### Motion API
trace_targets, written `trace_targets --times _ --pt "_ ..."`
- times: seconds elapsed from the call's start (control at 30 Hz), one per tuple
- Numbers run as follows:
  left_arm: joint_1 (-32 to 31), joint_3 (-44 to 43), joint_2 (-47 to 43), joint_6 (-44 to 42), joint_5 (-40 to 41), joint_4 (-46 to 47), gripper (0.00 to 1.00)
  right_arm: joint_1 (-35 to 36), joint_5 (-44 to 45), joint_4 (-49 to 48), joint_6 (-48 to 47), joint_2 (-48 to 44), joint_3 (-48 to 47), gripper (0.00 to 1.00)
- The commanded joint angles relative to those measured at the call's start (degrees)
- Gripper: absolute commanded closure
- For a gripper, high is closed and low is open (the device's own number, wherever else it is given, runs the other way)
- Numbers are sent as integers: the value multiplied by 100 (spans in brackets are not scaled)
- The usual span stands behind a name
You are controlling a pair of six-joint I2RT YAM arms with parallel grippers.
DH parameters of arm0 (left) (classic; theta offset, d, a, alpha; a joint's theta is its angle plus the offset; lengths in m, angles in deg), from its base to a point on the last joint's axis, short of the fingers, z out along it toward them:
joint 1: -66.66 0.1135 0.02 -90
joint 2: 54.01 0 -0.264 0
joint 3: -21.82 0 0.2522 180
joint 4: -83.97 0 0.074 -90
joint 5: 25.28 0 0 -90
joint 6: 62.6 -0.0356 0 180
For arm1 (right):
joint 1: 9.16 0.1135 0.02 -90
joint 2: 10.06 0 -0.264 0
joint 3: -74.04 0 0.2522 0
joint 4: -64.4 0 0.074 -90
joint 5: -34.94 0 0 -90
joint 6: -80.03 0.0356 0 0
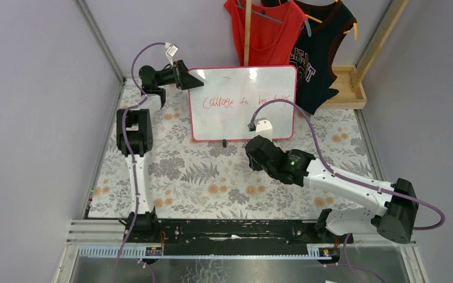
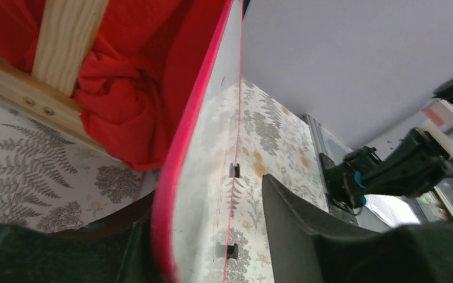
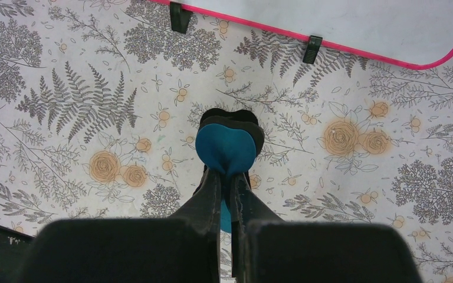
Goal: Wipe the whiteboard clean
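The whiteboard (image 1: 242,103) stands upright at the back of the table, with a red-pink frame, two black clip feet and red handwriting across it. My left gripper (image 1: 186,75) is at its top left corner. In the left wrist view (image 2: 203,206) the jaws are open and straddle the board's pink edge (image 2: 174,171), and the front finger (image 2: 307,236) stands clear of the face. My right gripper (image 1: 255,148) is low over the table just in front of the board. It is shut on a blue-and-black eraser (image 3: 226,146), and the board's lower edge (image 3: 354,47) is ahead of it.
A floral tablecloth (image 1: 200,177) covers the table. Red (image 1: 265,29) and dark (image 1: 318,65) shirts hang behind the board on a wooden stand (image 1: 345,82). Grey walls close in on both sides. A black rail (image 1: 224,230) runs along the near edge.
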Motion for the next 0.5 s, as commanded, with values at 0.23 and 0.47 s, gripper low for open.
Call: trace_targets --times 0.23,0.47 --pt "117 -611 615 3000 -734 3151 60 34 -3 -208 -10 172 -302 100" --pt "152 -754 691 3069 -839 3151 65 30 -37 -234 6 145 -281 100"
